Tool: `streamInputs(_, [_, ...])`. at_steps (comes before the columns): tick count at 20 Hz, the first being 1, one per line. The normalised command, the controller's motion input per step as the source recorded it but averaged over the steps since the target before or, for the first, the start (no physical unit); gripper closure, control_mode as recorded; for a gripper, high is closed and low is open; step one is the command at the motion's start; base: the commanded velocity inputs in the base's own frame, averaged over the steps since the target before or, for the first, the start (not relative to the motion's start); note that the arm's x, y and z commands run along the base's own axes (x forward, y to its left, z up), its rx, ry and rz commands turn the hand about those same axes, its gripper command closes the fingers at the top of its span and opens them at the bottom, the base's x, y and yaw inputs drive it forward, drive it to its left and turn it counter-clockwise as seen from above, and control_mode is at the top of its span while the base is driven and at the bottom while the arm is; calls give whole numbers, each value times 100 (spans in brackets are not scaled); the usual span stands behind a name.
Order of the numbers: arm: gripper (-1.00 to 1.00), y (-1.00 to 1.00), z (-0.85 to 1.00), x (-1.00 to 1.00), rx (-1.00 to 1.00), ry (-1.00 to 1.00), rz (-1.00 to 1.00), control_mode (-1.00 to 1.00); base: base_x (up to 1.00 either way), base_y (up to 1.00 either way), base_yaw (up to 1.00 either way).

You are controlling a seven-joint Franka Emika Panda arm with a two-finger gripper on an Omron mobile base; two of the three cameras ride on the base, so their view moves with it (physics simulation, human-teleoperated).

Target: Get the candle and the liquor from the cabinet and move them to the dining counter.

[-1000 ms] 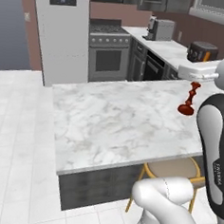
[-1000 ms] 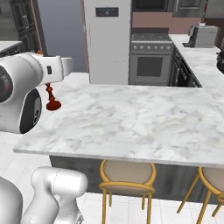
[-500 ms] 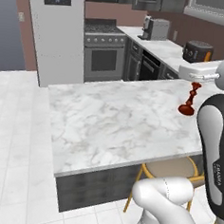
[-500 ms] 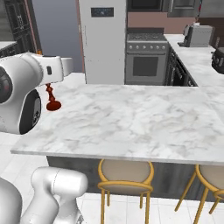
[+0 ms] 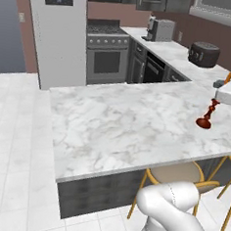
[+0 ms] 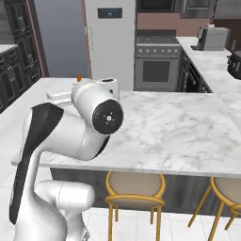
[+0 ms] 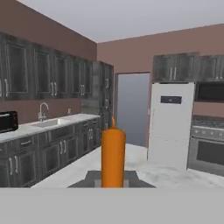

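Observation:
My gripper (image 7: 113, 178) is shut on the candle (image 7: 113, 154), whose orange stick rises between the fingertips in the hand view. In the left base view the candle (image 5: 209, 111) hangs tilted from the white hand (image 5: 230, 92), its dark red holder just over the right end of the dining counter (image 5: 122, 123). I cannot tell whether the holder touches the marble. In the right base view my arm hides the candle except for its orange tip (image 6: 78, 76), above the dining counter (image 6: 179, 132). The liquor is out of view. Dark wall cabinets (image 7: 43, 78) with shut doors line the wall.
A fridge (image 5: 57, 32) and a stove (image 5: 107, 50) stand beyond the island. A coffee machine (image 5: 161, 29) and a toaster (image 5: 204, 54) sit on the back worktop. Tan stools (image 6: 135, 186) stand under the island's near edge. A sink (image 7: 48, 123) is in the hand view.
The base has barely moved, so both base views have shifted only slightly and the island lies no nearer. The candle has stayed in the shut gripper and now sits lower in the left base view.

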Motion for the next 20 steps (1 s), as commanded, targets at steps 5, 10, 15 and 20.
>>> streamInputs(5, [100,-61,-63,52,4,0,42,-100,0,0,0])
streamInputs(10, [100,-6,-40,64,2,0,22,-100,0,0,0])
streamInputs(15, [100,2,-22,45,0,0,8,-100,0,0,0])
streamInputs(20, [100,0,-39,34,-3,-1,0,-100,0,0,0])
